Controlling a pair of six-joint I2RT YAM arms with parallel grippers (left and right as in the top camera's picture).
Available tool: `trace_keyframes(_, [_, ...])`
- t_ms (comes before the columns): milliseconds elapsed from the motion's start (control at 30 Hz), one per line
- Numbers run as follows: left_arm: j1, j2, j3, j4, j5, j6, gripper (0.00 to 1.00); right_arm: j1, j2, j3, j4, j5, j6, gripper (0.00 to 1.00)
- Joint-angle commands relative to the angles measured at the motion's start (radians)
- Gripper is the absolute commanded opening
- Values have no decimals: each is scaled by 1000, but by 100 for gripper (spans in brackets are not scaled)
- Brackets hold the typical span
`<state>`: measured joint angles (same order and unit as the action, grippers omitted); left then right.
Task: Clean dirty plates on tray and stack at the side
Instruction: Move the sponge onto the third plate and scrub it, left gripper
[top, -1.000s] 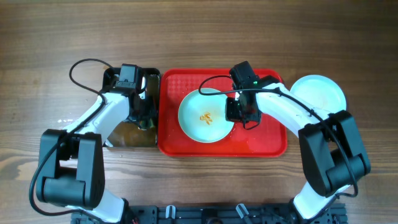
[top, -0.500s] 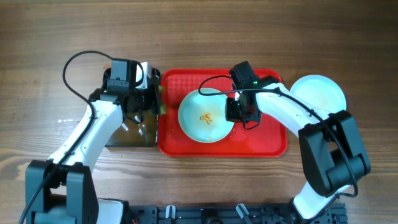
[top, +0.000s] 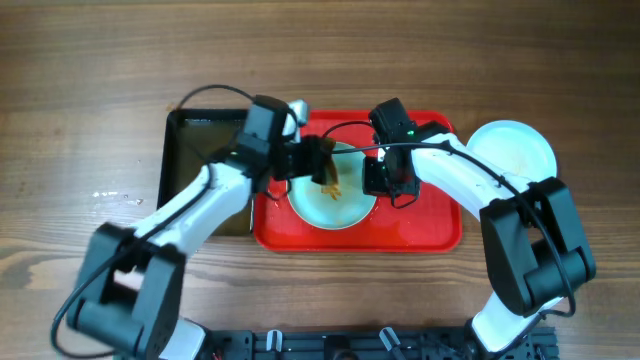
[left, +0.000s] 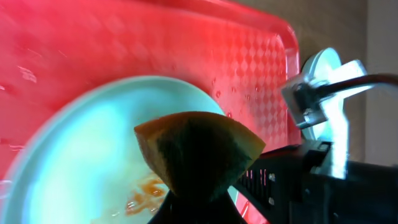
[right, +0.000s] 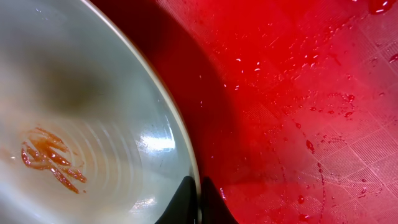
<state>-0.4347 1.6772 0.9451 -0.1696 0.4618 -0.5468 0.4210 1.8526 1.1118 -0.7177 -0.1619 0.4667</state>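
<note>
Progress: partial. At right, off tray, side plate is already set; stack count cannot be told. On tray, dirty plate is seen, smear unwiped, rim pinched shut by right gripper. Above it, sponge is clamped by left gripper.

left arm – white links, black joints | right arm – same, green light | black cables

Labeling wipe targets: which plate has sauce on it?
The plate on the red tray: orange smear at its centre. The other plate, beside the tray, shows no clear smear.
</note>
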Motion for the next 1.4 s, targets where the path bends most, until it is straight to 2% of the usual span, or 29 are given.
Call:
trace_keyframes(0, [-52,71,-3,60,21,-97,4,3,-5,-5,-2,50,-34,4])
trace_keyframes(267, [-113,185,-3,86,16,-98,4,3,-5,-5,-1,50,-45,4])
trace_keyframes(433, [-112,190,-4,41,-82,-97,4,3,-5,-5,-1,50,-45,4])
trace_keyframes(667, [-113,190,-4,21,-106,-97,4,3,-5,-5,-2,50,-46,4])
trace_keyframes(933, [-100,187,-4,-94,-296,-94,4,3,-5,-5,-2,50,-48,4])
trace_keyframes(1133, [-49,105,-4,-154,-332,-5,4,3,-5,-5,-2,50,-48,4])
trace_keyframes(1267, [-43,-22,-4,-223,-333,148,4,3,-5,-5,-2,50,-48,4])
trace_keyframes(1367, [-11,-106,-4,-267,-333,204,4,3,-5,-5,-2,50,-47,4])
